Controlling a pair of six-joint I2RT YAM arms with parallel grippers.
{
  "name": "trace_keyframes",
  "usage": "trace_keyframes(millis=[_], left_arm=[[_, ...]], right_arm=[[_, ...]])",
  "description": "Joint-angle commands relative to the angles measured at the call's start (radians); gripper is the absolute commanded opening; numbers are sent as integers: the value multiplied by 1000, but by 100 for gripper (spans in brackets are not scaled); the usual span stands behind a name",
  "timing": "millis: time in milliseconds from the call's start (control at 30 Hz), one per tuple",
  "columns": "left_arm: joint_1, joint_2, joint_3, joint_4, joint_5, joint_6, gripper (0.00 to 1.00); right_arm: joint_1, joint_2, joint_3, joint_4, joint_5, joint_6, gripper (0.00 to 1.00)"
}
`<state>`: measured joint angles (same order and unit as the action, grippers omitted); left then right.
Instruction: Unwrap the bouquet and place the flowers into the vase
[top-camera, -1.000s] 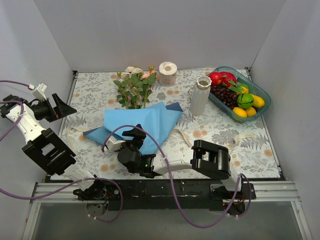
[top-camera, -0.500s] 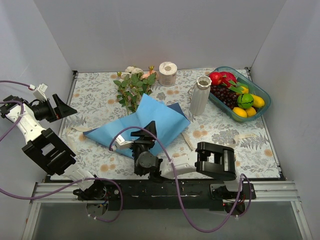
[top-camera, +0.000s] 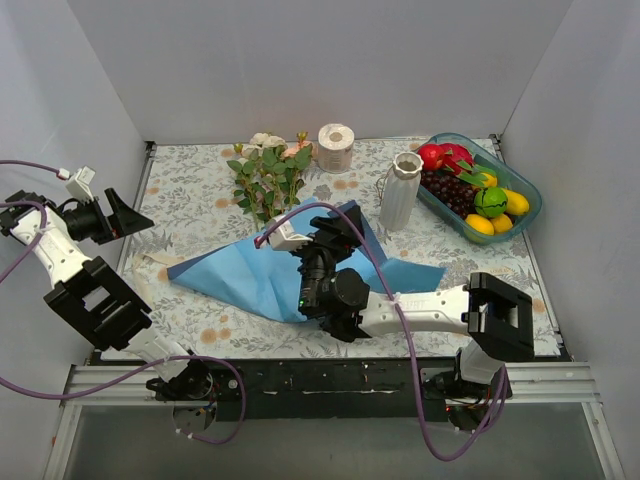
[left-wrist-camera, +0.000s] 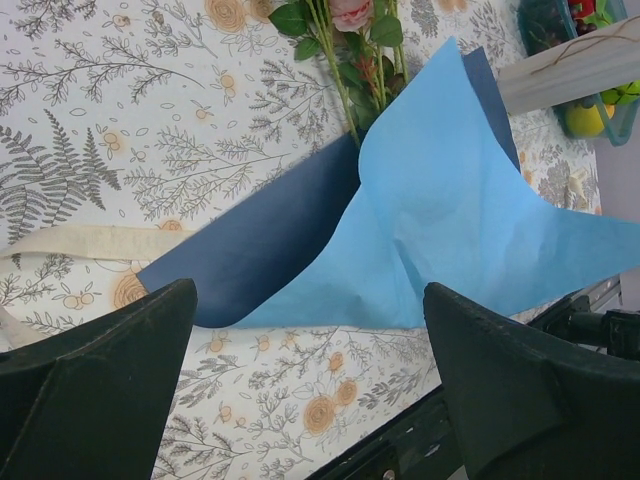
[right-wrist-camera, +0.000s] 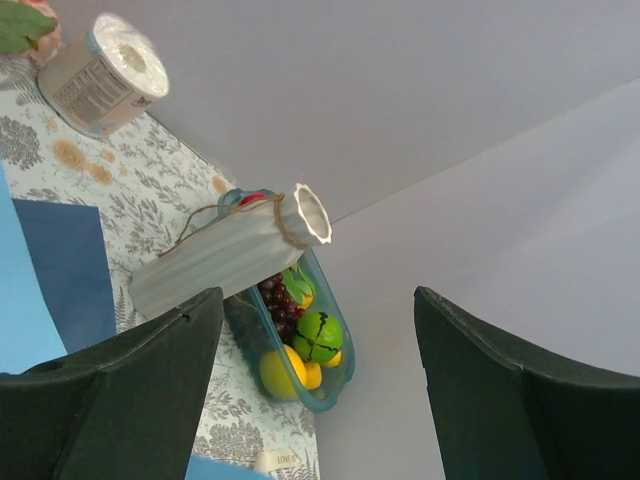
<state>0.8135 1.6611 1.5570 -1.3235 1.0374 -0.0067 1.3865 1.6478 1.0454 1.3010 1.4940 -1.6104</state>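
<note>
Space shows between the spread fingers of the left end effector (top-camera: 122, 214), raised far left of the vase (top-camera: 401, 190). A beige ribbon (left-wrist-camera: 70, 243) lies loose on the counter (top-camera: 195, 190). Nearer the vase, the blue paper sheet (top-camera: 250, 275) sprawls open. The flowers (top-camera: 268, 178) lie left of the vase, stems running under the sheet. The right end effector (top-camera: 335, 228) hovers above the sheet, near the vase's left, spread and empty.

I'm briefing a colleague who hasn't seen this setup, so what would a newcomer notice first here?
The blue paper sprawled open mid-table grabs attention first, with the right arm reaching across it. Next come the flowers poking out at its far edge, and the bright fruit basket at far right beside the white vase.
</note>
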Motion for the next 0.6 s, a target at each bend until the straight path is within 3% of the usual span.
trace_keyframes(millis=[0,133,267,367,433,533,567], left_arm=[[15,0,48,3,41,27,97],[15,11,54,7,44,24,97],[15,16,58,12,47,14,97],[15,14,58,20,49,14,97],[15,12,58,21,47,-15,97],[15,5,72,18,41,-22,97],[15,0,80,14,41,-27,97]], right_arm=[[14,-66,172,592,172,-101,85],[-4,15,475,587,97,-337,98],[-78,206,727,589,199,-661,98],[-133,265,676,587,250,-669,98],[-168,291,726,592,249,-632,98],[-196,375,1049,595,200,-600,97],[-185,379,1117,586,89,-500,97]])
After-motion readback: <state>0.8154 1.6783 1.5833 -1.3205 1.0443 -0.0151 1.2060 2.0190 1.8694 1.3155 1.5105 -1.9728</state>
